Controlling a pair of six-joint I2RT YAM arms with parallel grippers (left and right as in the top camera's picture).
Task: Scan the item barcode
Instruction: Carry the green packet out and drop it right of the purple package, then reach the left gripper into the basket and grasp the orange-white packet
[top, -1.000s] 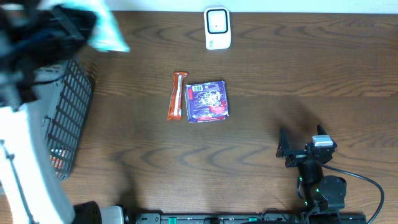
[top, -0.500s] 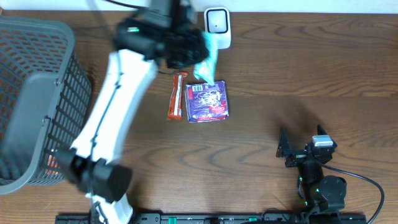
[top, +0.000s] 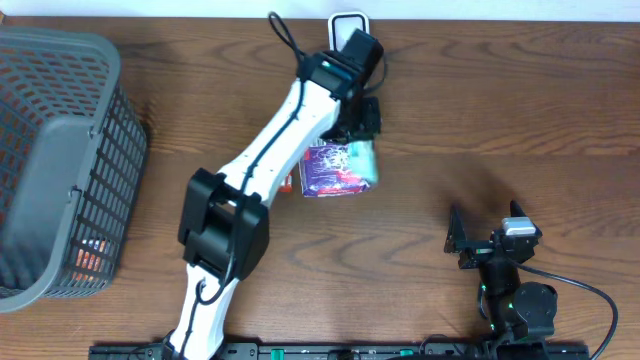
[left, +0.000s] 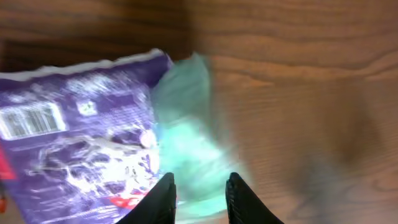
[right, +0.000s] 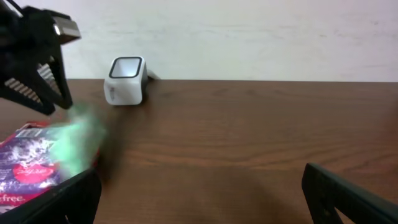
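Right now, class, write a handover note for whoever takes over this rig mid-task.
Left gripper: slightly open above the blurred mint-green pouch, not gripping it.
Right gripper: open, empty, parked.
Pouch is falling toward the edge of the purple foil packet, near the white barcode scanner.
Done: cannot tell whether anything is scanned.
Left: probably scanning the purple packet.

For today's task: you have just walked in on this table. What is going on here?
The left gripper hangs over the middle of the table, jaws slightly parted. A pale green packet shows blurred just below it, apparently loose, overlapping the right edge of a purple packet. The white scanner stands at the far edge. The right gripper rests open near the front, holding nothing.
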